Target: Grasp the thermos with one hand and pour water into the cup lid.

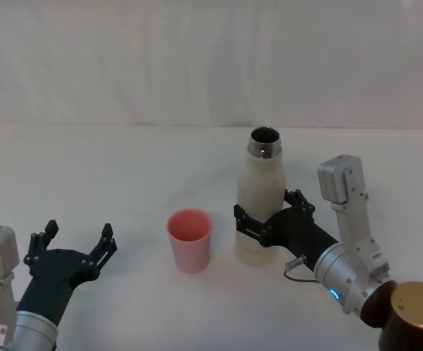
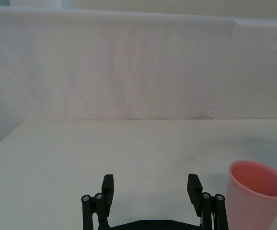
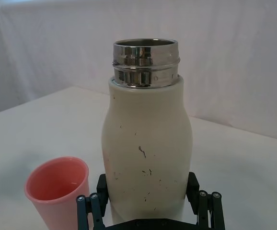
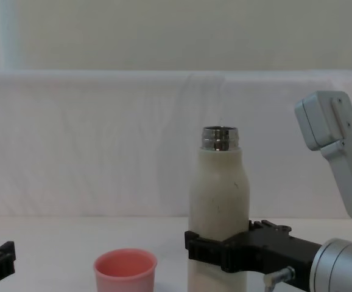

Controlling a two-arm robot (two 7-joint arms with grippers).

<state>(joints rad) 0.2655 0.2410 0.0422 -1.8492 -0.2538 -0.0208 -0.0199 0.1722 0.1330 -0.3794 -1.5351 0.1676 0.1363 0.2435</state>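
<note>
Clearly, in the head view, the tall cream-white matte thermos (image 1: 261, 203) with its shiny open steel neck stands upright on the white worktop (image 1: 124, 161), right of its middle and nearer the front edge than the back, and the right gripper (image 1: 268, 217) has its black fingers open around the lower body; the small salmon-pink plastic cup lid (image 1: 190, 239) stands just beside it toward the left, apart from it, while the left gripper (image 1: 76, 240) hangs spread wide and empty by the front left corner. From the left wrist the fingers (image 2: 108, 188) stand well apart with nothing between them. From the right wrist the fingers (image 3: 101, 188) stand open at both flanks of the bottle. The chest view shows the gripper sitting low on the body. Judging by this, the rigid bottle is probably heavy if full, with a smooth finish that could slip, so a low grip may swing top-heavy when tipped; the cup looks light and easily knocked.
</note>
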